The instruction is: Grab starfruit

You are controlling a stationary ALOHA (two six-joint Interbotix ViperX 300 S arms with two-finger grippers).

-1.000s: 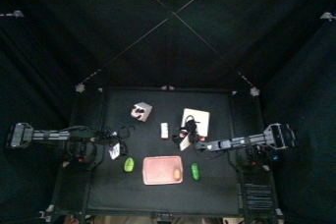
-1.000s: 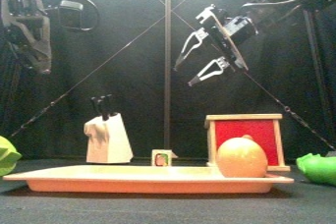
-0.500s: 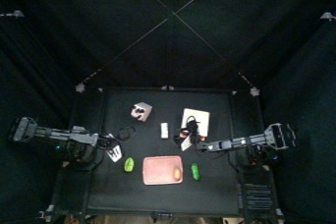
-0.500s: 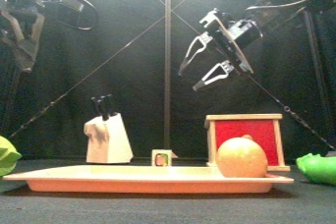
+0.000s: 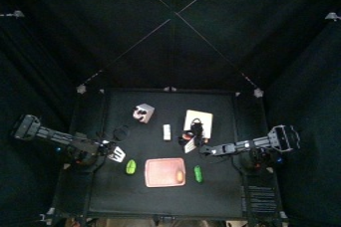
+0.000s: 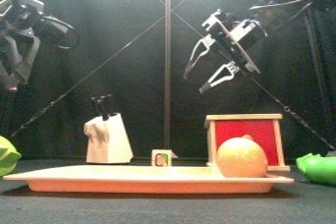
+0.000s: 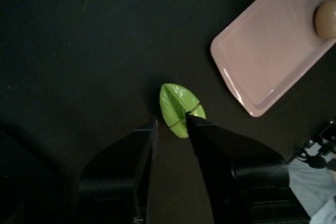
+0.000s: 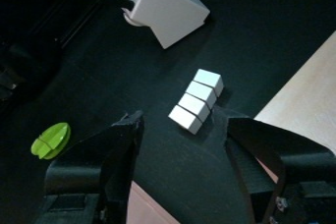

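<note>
1. Fruit (image 6: pixel 241 157) - a pale oval - lies on the pink board (image 6: pixel 79 177), toward its right end, at the front of the counter (image 5: pixel 226 107).
2. Right fingers (image 8: pixel 125 130) hang high above the counter's right half, tilted down, spread wide and empty.
3. Left fingers (image 7: pixel 138 149) are raised at the left edge - parted only narrowly, gripping nothing - over a green leaf-shaped item (image 7: pixel 178 105).

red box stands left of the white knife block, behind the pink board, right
Wrong side: the front view shows the red box right of the white knife block, behind the pink board.
</note>
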